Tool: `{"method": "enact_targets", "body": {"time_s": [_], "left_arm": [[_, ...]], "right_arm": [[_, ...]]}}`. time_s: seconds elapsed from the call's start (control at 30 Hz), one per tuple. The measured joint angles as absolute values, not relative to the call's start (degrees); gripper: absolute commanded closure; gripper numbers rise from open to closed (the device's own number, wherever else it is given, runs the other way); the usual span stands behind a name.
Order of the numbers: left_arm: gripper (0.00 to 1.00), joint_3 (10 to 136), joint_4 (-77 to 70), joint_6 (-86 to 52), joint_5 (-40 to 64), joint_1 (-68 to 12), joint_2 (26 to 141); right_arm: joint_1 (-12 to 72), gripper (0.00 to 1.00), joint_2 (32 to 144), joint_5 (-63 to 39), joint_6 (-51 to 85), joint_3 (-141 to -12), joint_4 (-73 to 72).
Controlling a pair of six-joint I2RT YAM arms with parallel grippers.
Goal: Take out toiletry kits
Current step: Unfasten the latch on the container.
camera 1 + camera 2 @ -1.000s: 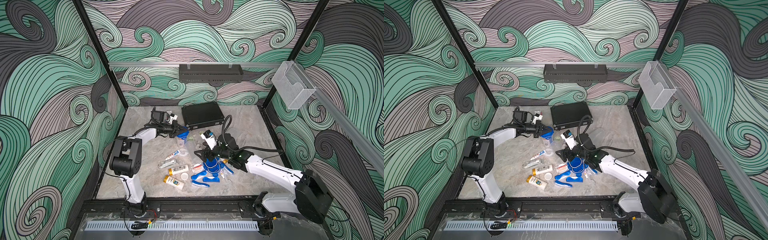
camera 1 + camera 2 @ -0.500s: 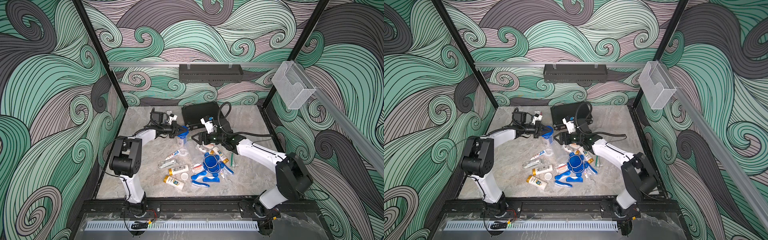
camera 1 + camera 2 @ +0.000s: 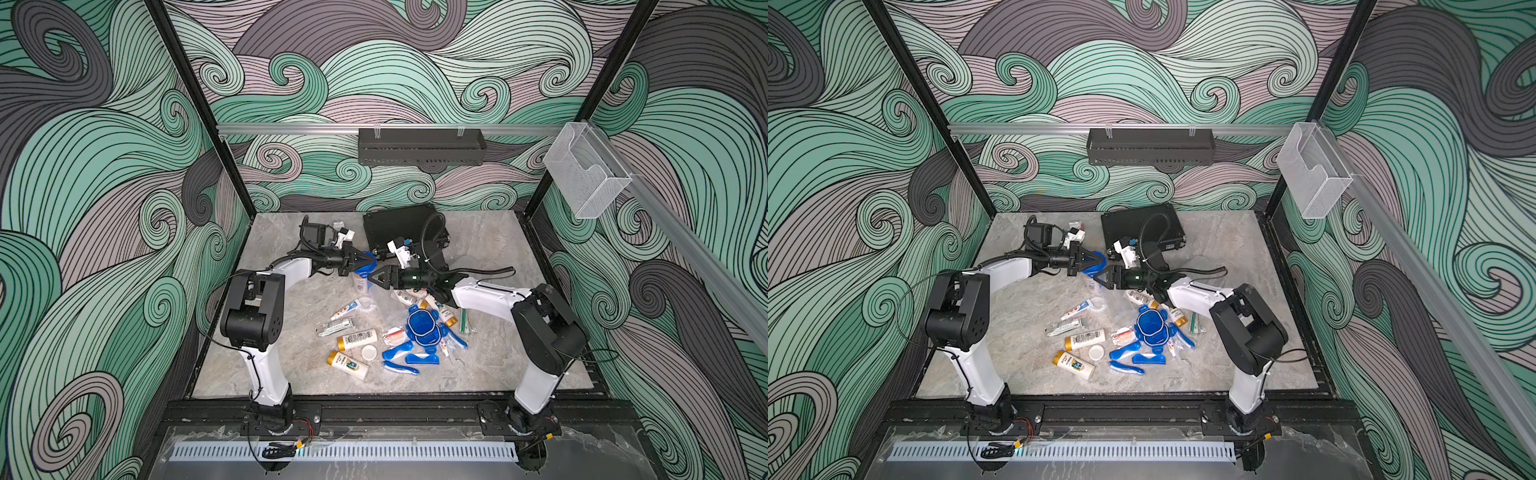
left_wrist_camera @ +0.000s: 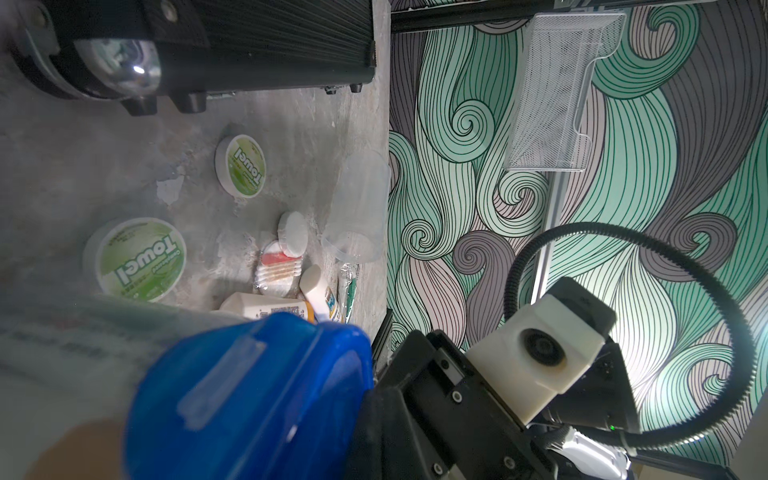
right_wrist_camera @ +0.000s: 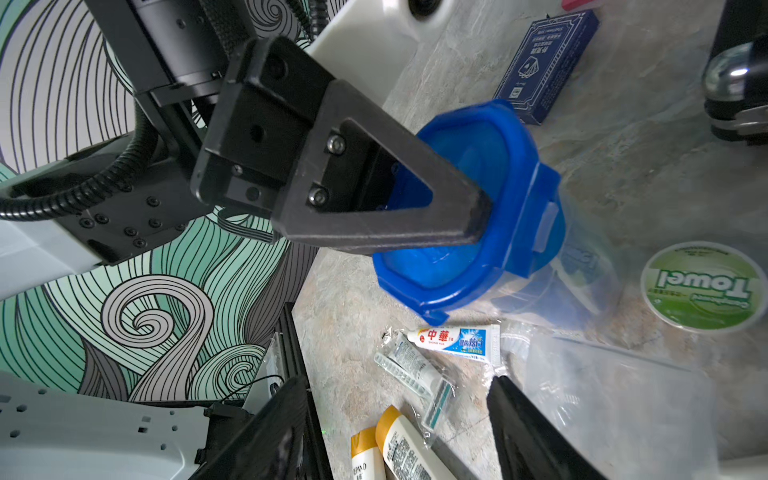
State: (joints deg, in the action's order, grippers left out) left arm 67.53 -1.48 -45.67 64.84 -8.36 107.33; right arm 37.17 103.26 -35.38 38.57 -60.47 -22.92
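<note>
Clamping the blue lid [image 5: 511, 174] of a clear tumbler [image 5: 582, 274], the left gripper [image 3: 365, 262] is closed on it. The right gripper [image 3: 370, 277], fingers [image 5: 536, 432] apart and empty, sits at the tumbler's 3 o'clock. Loose tubes [image 3: 348, 309], bottles [image 3: 356, 340] and toothbrushes [image 3: 399, 353] lie at its 6 o'clock.
</note>
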Motion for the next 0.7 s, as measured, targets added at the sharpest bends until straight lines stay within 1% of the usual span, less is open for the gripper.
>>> {"method": "enact_targets", "body": {"time_s": [0.17, 0.43, 0.7], "left_arm": [[1.00, 67.81, -1.34, -45.71, 64.95, -8.36, 107.55], [1.00, 68.25, -1.34, -45.74, 65.06, -8.25, 107.96], [1.00, 68.55, -1.28, -45.71, 65.04, -8.25, 108.22]], "right_arm": [[38.15, 0.31, 105.95, -35.27, 40.38, -60.40, -28.51], [39.11, 0.32, 109.30, -32.34, 42.85, -58.48, -38.83], [40.25, 0.33, 111.24, -31.88, 44.27, -58.37, -44.01]]}}
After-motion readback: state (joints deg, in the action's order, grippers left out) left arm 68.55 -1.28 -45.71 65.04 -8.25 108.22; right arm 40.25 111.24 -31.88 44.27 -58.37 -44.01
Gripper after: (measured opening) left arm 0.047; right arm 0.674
